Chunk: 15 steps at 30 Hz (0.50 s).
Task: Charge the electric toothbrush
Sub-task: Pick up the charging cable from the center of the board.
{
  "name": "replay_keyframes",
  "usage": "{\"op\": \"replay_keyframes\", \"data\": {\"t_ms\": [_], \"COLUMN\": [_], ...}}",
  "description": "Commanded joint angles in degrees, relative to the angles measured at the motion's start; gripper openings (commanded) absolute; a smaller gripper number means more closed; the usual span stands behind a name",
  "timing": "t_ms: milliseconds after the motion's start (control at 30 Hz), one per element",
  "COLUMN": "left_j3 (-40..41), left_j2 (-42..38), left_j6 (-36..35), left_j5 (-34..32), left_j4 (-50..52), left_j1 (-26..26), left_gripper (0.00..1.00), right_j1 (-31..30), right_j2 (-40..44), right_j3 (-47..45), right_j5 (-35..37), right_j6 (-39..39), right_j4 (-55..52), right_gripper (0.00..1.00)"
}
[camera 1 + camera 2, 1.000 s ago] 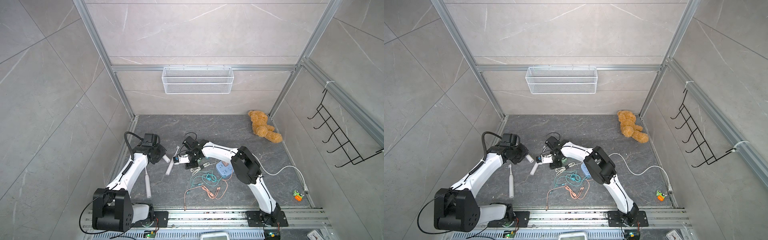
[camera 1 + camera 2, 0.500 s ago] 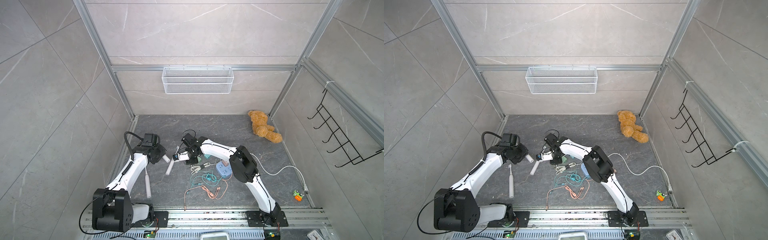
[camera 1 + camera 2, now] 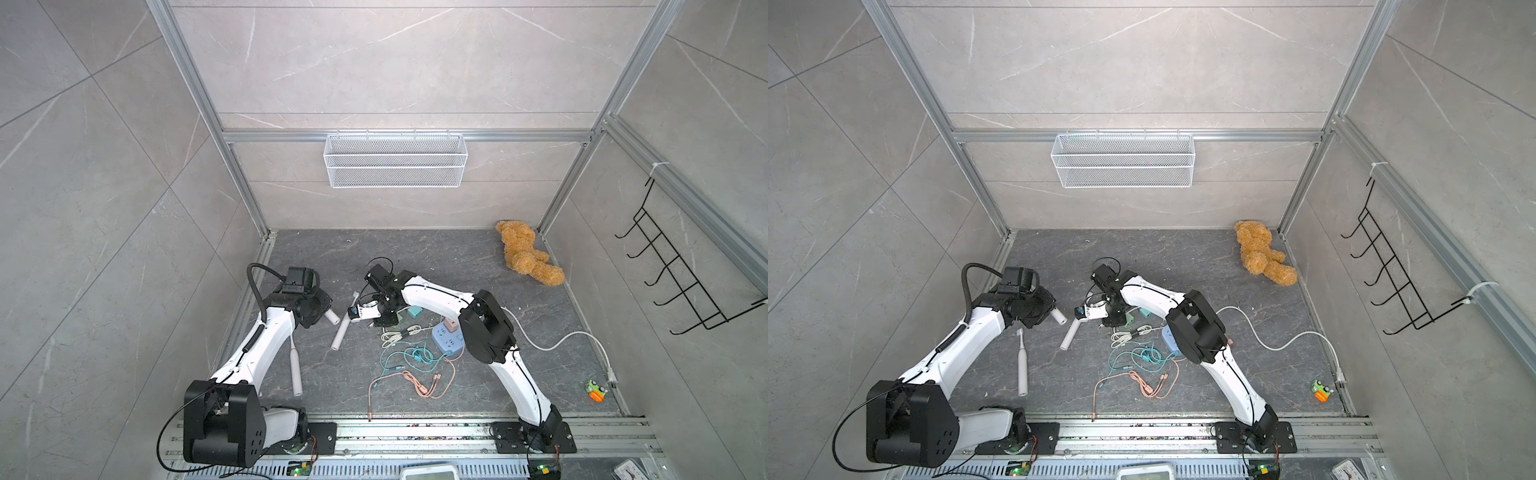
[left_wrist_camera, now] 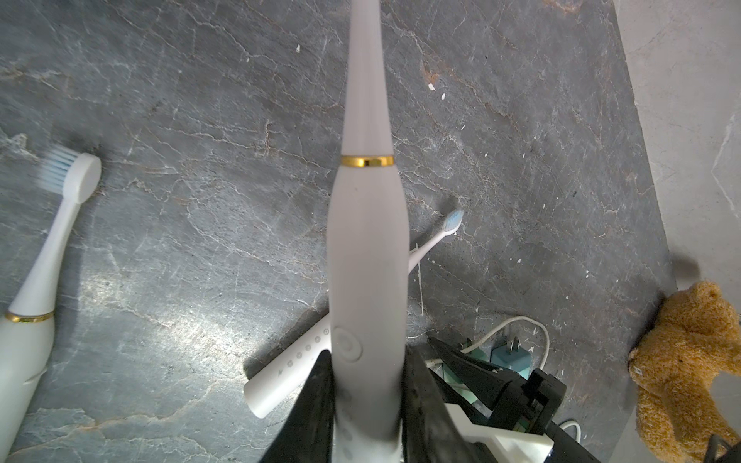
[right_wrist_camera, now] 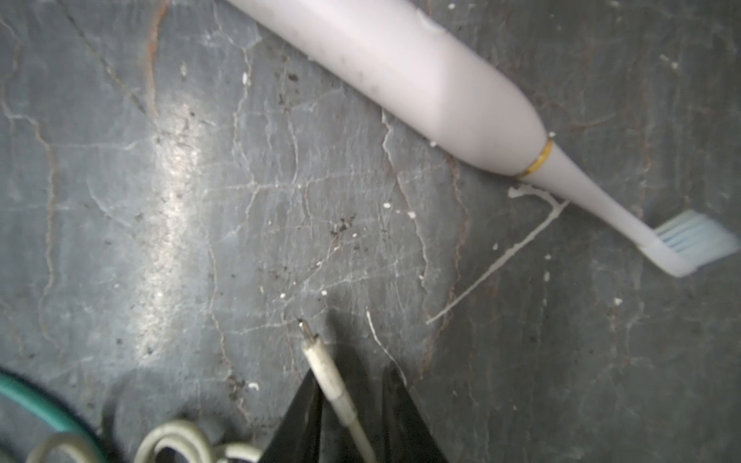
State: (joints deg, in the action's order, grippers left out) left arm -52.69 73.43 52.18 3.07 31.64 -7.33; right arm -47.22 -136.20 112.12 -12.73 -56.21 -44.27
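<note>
Cable pickup in hand: left pincer (image 4: 367,354) grasps the toothbrush (image 4: 367,240); right pincer (image 5: 352,373), unclenched, straddles the charging plug (image 5: 316,356); next move likely calls for clenching, lifting, aligning plug to handle base.

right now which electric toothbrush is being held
The electric toothbrush clamped in the left pincer; the other two lie loose on the floor.
</note>
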Motion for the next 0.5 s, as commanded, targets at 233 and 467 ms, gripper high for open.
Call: {"op": "replay_keyframes", "data": {"t_ms": [233, 467], "left_j3": [-0.21, -0.14], "left_j2": [-0.7, -0.36], "left_j6": [-1.3, -1.21], "left_j5": [-0.17, 0.21], "left_j4": [-0.62, -0.87], "left_j1": [0.59, 0.74], "left_gripper": [0.0, 0.0], "right_j1": [0.29, 0.22], "right_j2": [-2.81, -2.81], "right_j3": [-0.16, -1.2], "right_j5": [-2.07, -4.54], "right_j6": [1.51, 3.24], "right_j4": [-0.73, 1.37], "right_gripper": [0.24, 0.24]}}
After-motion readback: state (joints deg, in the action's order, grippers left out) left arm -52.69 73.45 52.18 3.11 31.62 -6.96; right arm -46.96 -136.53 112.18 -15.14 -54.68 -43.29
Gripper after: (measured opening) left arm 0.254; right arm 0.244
